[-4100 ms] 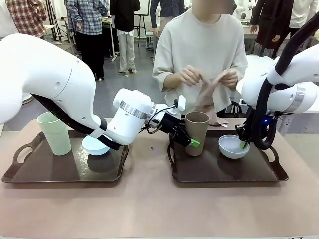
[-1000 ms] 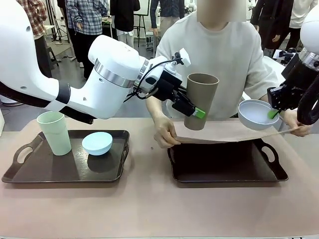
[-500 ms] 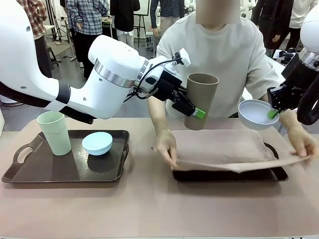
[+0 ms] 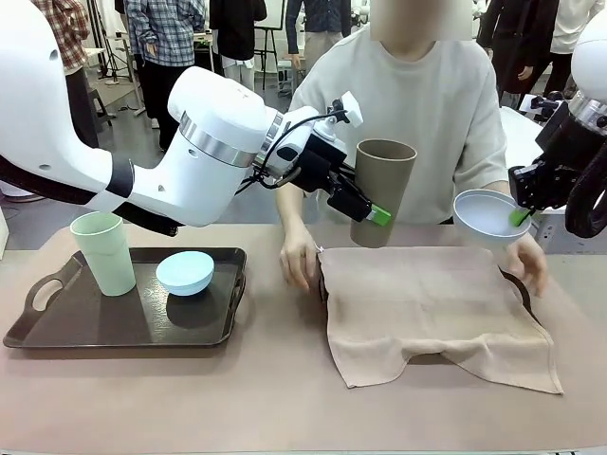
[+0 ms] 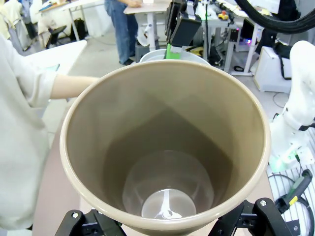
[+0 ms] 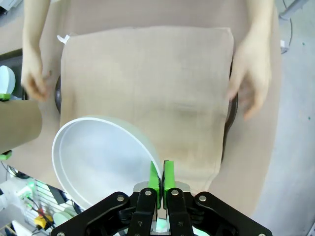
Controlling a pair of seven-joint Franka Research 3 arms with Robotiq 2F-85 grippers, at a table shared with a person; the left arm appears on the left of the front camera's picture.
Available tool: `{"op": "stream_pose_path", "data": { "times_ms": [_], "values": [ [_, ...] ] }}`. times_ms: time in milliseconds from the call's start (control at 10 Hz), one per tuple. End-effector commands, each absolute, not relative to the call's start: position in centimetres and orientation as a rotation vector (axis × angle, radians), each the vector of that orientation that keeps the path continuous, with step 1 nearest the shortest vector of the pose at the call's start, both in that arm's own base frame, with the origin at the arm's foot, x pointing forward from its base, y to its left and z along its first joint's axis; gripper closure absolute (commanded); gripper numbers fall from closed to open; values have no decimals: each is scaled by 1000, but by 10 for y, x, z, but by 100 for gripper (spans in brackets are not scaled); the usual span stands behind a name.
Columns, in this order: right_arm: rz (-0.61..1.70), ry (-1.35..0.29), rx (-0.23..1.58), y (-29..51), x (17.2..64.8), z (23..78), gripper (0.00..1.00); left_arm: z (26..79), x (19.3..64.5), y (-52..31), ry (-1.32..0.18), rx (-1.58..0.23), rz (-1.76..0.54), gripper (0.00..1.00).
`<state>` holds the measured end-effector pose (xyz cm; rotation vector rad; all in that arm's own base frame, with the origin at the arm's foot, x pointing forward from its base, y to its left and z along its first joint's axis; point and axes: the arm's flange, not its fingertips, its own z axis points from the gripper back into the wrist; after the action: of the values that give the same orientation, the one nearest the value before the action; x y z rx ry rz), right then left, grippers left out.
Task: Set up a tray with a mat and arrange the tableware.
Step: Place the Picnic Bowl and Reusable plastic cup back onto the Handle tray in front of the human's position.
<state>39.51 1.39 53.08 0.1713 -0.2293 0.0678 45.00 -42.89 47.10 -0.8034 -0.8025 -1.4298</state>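
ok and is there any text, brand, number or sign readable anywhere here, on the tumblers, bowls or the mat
No readable text in any view.
brown tumbler, mint green tumbler: plain, no print visible.
light blue bowl, pale bluish-white bowl: plain, no print visible.
mat: small white tag at one corner, too small to read.

Robotics lab, open-plan — white robot arm (image 4: 142,161) at the table (image 4: 285,408), bystanders (image 4: 169,47) standing behind, work tables (image 5: 152,7) further off loaded with electronics (image 5: 224,14) — bare grey floor (image 5: 98,54).
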Motion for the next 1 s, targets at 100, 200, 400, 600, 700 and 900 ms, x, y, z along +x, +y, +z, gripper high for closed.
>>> {"op": "stream_pose_path", "data": {
  "times_ms": [100,200,400,600,700,900],
  "values": [
    [68,-238,174,14,397,531,100,474,451,-429,-805,-810,-1436,100],
    [68,-238,174,14,397,531,100,474,451,-429,-805,-810,-1436,100],
    [68,-238,174,14,397,531,100,474,451,-429,-805,-810,-1436,100],
    [68,-238,174,14,397,531,100,474,451,-429,-805,-810,-1436,100],
    [68,-238,174,14,397,531,100,474,451,-429,-805,-810,-1436,100],
    [68,-238,174,14,397,531,100,474,451,-429,-805,-810,-1436,100]
  ]
}}
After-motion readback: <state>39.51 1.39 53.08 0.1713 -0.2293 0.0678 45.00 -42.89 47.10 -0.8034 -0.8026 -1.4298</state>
